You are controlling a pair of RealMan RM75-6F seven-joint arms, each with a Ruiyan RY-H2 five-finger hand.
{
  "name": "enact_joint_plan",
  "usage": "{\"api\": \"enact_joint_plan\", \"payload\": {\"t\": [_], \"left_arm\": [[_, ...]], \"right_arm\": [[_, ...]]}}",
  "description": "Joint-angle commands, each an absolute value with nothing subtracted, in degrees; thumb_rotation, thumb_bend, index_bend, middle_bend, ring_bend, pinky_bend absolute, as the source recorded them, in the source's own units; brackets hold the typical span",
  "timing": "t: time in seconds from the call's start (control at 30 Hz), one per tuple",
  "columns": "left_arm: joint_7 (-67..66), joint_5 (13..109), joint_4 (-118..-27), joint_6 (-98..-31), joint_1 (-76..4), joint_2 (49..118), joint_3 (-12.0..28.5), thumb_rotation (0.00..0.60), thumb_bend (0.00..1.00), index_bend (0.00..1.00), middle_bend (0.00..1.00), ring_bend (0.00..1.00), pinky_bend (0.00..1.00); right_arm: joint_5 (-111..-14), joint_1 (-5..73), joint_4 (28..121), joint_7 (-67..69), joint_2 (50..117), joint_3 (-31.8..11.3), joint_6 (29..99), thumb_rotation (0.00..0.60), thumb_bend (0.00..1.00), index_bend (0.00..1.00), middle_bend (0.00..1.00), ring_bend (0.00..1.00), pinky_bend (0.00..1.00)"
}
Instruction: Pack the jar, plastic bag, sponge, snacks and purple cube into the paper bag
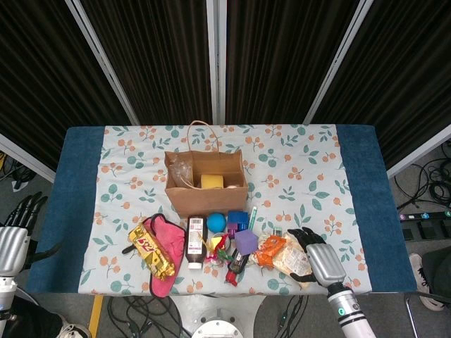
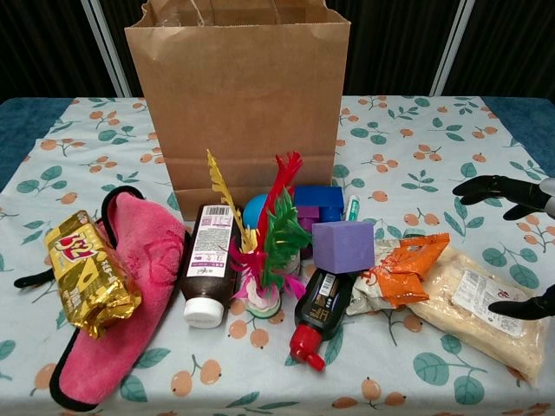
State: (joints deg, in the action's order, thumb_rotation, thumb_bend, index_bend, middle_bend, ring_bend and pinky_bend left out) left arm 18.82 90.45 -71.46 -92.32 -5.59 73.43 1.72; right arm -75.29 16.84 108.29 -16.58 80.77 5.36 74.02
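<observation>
The brown paper bag (image 1: 206, 190) (image 2: 238, 95) stands open mid-table, with a clear plastic bag (image 1: 181, 170) and a yellow sponge (image 1: 212, 182) inside. In front lie the purple cube (image 1: 246, 241) (image 2: 342, 246), an orange snack pack (image 1: 269, 248) (image 2: 408, 264), a pale snack packet (image 1: 296, 264) (image 2: 486, 308) and a gold snack bar (image 1: 150, 252) (image 2: 87, 273). My right hand (image 1: 317, 259) hovers at the pale packet's right end, fingers (image 2: 499, 187) spread, holding nothing. My left hand (image 1: 14, 239) hangs open off the table's left edge. No jar can be made out.
A pink cloth (image 1: 169, 246), a brown bottle (image 1: 195, 243), a small dark red-capped bottle (image 2: 314, 316), a feathered toy (image 2: 269, 238), a blue ball (image 1: 215, 222) and a blue block (image 1: 238, 218) crowd the front. The floral cloth (image 1: 303, 169) covers the tabletop.
</observation>
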Motion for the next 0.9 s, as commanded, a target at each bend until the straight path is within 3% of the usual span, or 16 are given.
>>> {"api": "enact_joint_plan", "payload": {"t": [0.03,0.33,0.43,0.67,0.9], "left_arm": [[18.96,90.45,-71.37,-92.37,-5.5,73.32,1.72,0.6,0.1,0.1,0.16,0.06,0.2],[19.36,90.82,-70.81,-92.17,-5.52,73.49,1.57,0.6,0.1,0.1,0.16,0.06,0.2],[19.42,90.87,-70.54,-92.35,-5.49,73.35,1.67,0.6,0.1,0.1,0.16,0.06,0.2],[20.03,90.45,-70.02,-92.35,-5.41,73.34,2.0,0.6,0.1,0.1,0.16,0.06,0.2],[22.01,90.41,-69.42,-92.24,-5.42,73.32,2.07,0.6,0.1,0.1,0.16,0.06,0.2]], "right_arm": [[-76.46,15.93,107.48,-16.51,81.97,5.29,74.73,0.6,0.0,0.1,0.1,0.02,0.13],[-75.07,15.86,106.9,-19.8,82.97,3.45,73.64,0.6,0.0,0.1,0.1,0.02,0.09],[-76.35,17.41,106.06,-23.59,83.4,2.26,72.86,0.6,0.0,0.1,0.14,0.04,0.1],[-72.25,19.82,103.44,-34.27,86.16,0.98,69.5,0.6,0.0,0.29,0.28,0.17,0.21],[-72.41,20.26,99.9,-34.5,89.76,0.26,69.46,0.6,0.0,0.31,0.28,0.17,0.22]]}}
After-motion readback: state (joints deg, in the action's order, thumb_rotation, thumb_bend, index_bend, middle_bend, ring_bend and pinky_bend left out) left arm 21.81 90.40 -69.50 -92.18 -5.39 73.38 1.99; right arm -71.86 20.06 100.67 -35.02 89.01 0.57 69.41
